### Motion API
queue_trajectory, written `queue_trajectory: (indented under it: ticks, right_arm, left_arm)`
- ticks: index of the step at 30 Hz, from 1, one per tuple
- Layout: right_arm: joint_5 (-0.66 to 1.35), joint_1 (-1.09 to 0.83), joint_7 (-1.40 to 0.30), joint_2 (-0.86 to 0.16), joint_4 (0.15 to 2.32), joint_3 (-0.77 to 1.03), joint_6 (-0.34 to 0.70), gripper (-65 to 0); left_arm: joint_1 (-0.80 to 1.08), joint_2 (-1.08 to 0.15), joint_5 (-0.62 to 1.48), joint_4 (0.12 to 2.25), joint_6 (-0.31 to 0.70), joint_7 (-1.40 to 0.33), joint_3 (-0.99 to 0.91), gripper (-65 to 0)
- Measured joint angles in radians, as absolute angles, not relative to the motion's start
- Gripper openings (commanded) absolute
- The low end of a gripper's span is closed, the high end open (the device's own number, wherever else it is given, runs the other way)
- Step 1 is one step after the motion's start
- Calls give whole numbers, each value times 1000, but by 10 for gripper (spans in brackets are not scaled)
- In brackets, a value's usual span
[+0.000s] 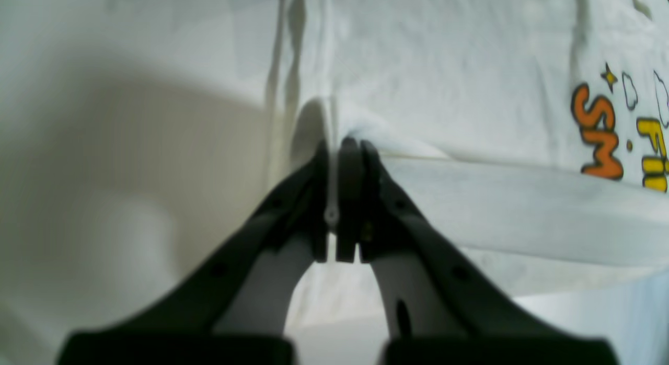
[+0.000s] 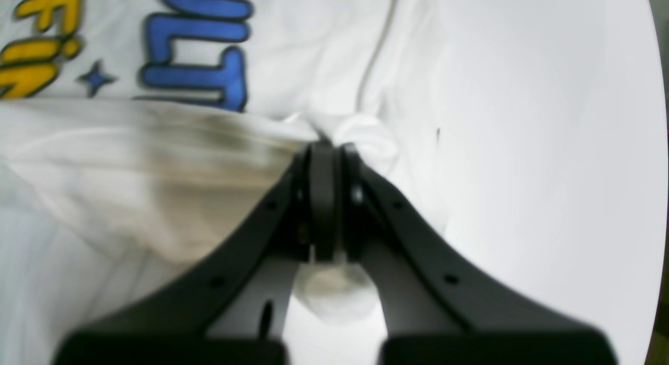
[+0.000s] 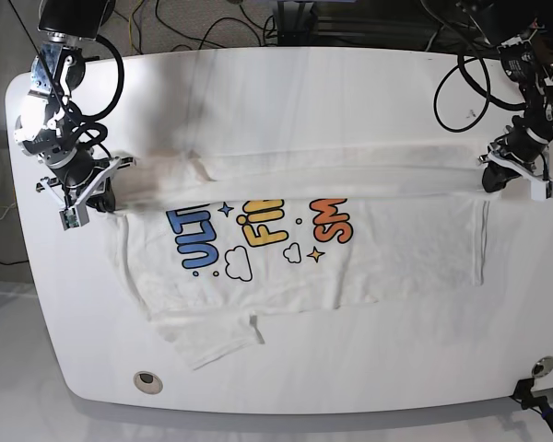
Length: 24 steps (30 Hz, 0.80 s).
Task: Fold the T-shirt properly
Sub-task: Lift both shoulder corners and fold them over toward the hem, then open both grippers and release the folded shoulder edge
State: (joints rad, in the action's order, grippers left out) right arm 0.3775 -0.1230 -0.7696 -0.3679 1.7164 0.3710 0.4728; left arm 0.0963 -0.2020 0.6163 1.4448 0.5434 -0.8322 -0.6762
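Observation:
The white T-shirt (image 3: 396,239) lies print side up on the white table (image 3: 350,92), with only "ULT", "FIN" and "SM" of the words showing. Its far edge is turned over toward the front as a taut plain white band (image 3: 304,170) stretched between the two grippers. My left gripper (image 3: 487,184) is at the right end of the band, shut on the cloth edge (image 1: 342,143). My right gripper (image 3: 106,204) is at the left end, shut on a bunched fold of cloth (image 2: 326,145). The orange letters (image 1: 598,135) and blue letters (image 2: 196,56) show past the band.
One sleeve (image 3: 212,336) sticks out at the shirt's front left. Cables (image 3: 461,83) lie at the table's back right. A round hole (image 3: 146,378) sits near the front left corner. The table's curved edge (image 2: 659,145) is close to my right gripper.

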Motion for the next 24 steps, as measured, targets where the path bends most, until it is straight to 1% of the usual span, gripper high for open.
queue_trajectory:
  ticks: [2,8,13,24]
  right_arm:
    - [375,-101,-756,-371,1698,371,473,-650]
    - [369,-43,-770,-364,1641,371,472,-650]
    - [363,-30,-761,-363,1622,371,472,-650]
    - [347,-12,-728,-363,1596,373,469,-650]
  left_arm:
    - [85,-206,614,1434,543,-818,-665,-650]
    - [28,-212,561,1415,479,-802,-608,-650]
    - [19,-219,526,1372,471,-787,-576,-650]
    - [-6,-226,532,1321,468,-774,-556,-650]
